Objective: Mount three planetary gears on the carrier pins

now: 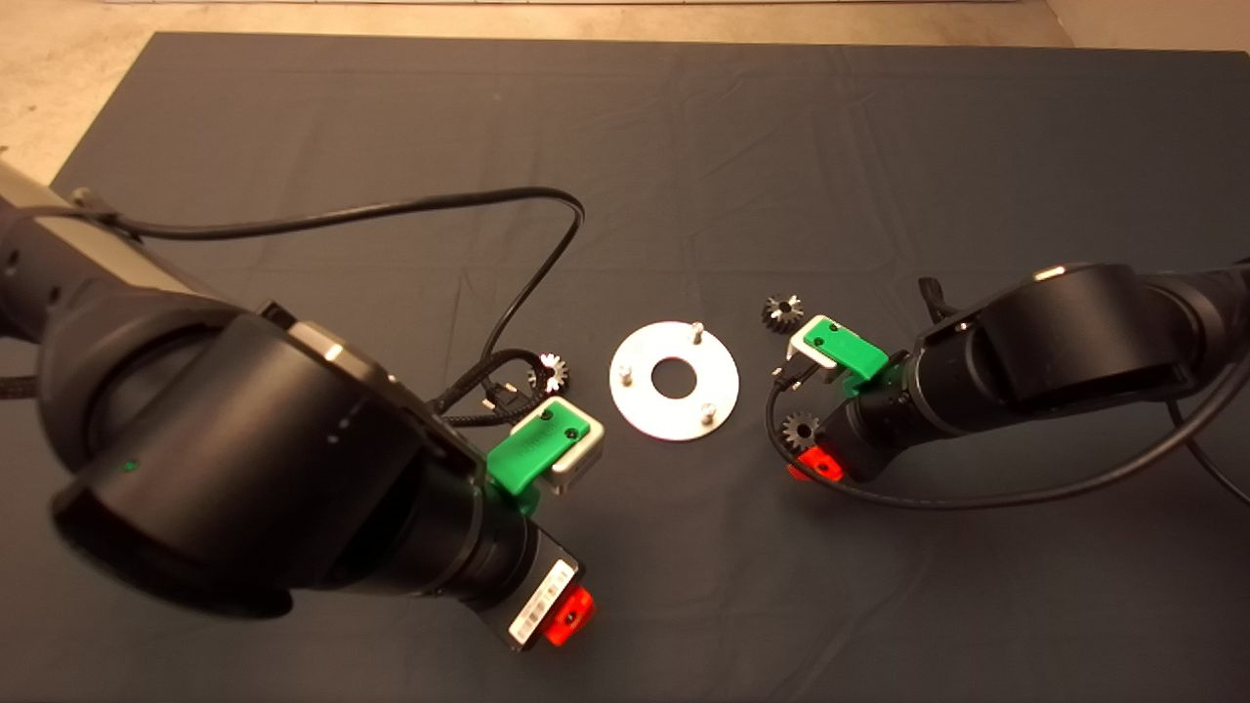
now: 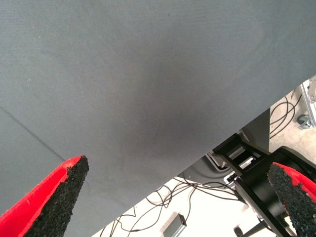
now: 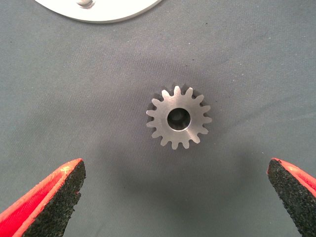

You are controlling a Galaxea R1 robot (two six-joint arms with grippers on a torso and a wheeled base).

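Observation:
The silver carrier disc [image 1: 674,381] lies flat mid-mat with its three upright pins [image 1: 696,332] bare. One gear [image 1: 552,372] lies left of the disc beside a cable, one [image 1: 783,311] lies up and right of it, and one [image 1: 802,430] lies to its lower right. My right gripper [image 1: 818,461] hovers over that last gear. In the right wrist view the gear [image 3: 178,120] lies flat on the mat between and ahead of the wide-open fingers [image 3: 54,197], untouched. The disc's edge [image 3: 98,12] shows beyond it. My left gripper [image 1: 564,613] is open and empty below and left of the disc, and its fingers [image 2: 54,197] frame bare mat.
A black cable [image 1: 508,293] loops from the left arm across the mat toward the left gear. The left wrist view shows the mat's edge [image 2: 217,143] with floor cables and a black stand beyond. Bare mat lies behind the disc.

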